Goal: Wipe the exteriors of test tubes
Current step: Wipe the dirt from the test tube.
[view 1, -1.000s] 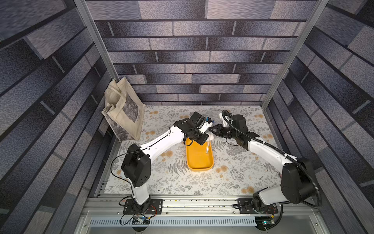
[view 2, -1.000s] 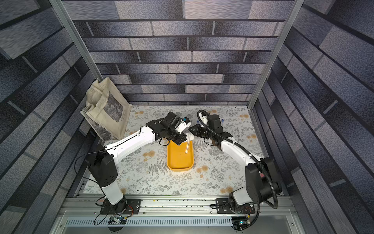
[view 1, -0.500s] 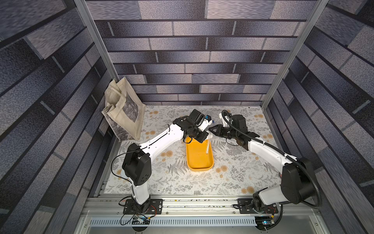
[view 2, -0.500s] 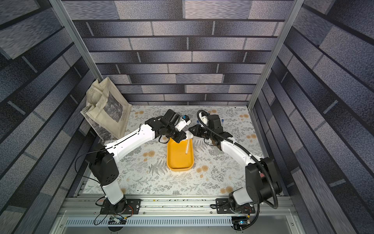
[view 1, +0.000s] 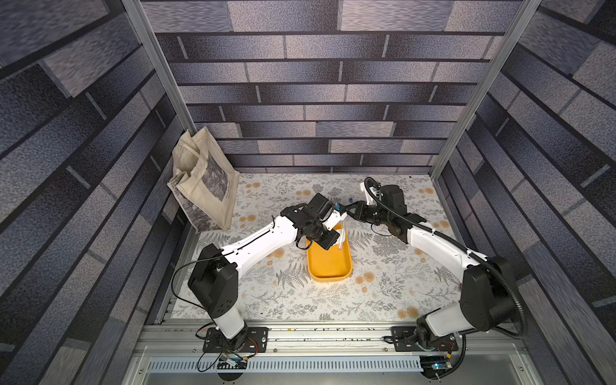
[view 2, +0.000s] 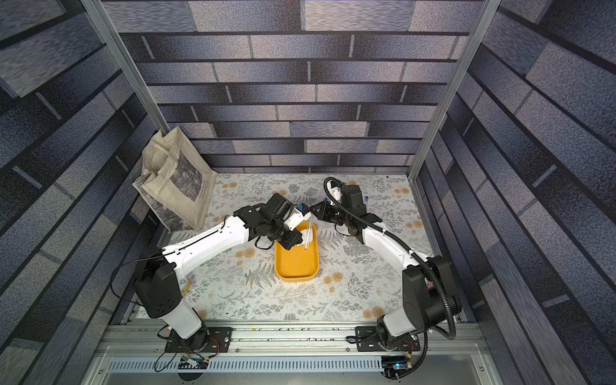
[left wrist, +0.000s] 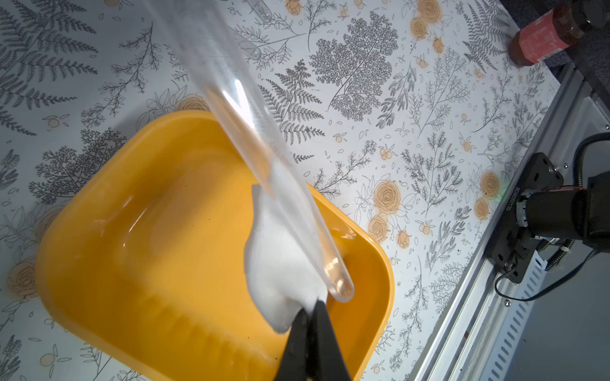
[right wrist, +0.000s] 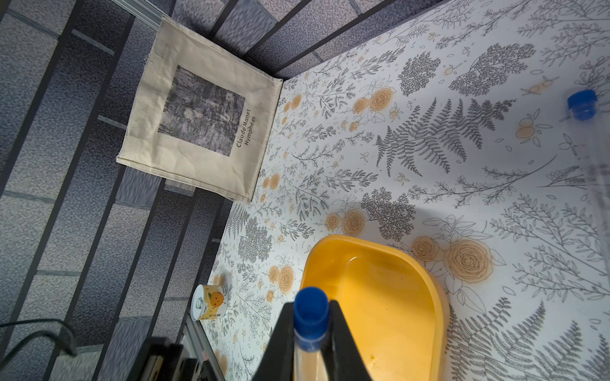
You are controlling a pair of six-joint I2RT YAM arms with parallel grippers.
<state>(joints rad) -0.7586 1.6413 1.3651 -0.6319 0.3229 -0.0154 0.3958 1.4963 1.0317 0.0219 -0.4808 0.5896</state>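
Yellow tray (view 1: 330, 270) sits about mid-surface on your floral table (view 1: 286, 300). Both arms meet over its back end.

Your left gripper (left wrist: 310, 330) is clenched on a bunched white cloth (left wrist: 280, 264). The black fingers (left wrist: 295, 349) pinch one end of it, and the rest stands up above the tray's inside.

Your right gripper (right wrist: 311, 325) is clamped on the held test tube (left wrist: 264, 148) just below its blue cap (right wrist: 311, 306). From that grip the clear tube slants down over the tray. Its rounded closed end is low, just beside the left fingertips. In the left wrist view the cloth lies against the tube's lower part, and they look to be touching. In both top views you see the tube only as a thin pale line (view 2: 309, 233) across the tray's back end.

Loose test tubes lie flat on the surface behind the tray, toward the back edge. One blue-capped one (right wrist: 582, 104) shows in the right wrist view, and two rounded ends (left wrist: 252, 51) show in the left wrist view.

A cream tote bag (view 1: 206, 186) leans in the back left corner. A small can (right wrist: 209, 306) with an orange printed on it stands at the left edge. A brown bottle (left wrist: 541, 43) with a red label stands near the front right corner.
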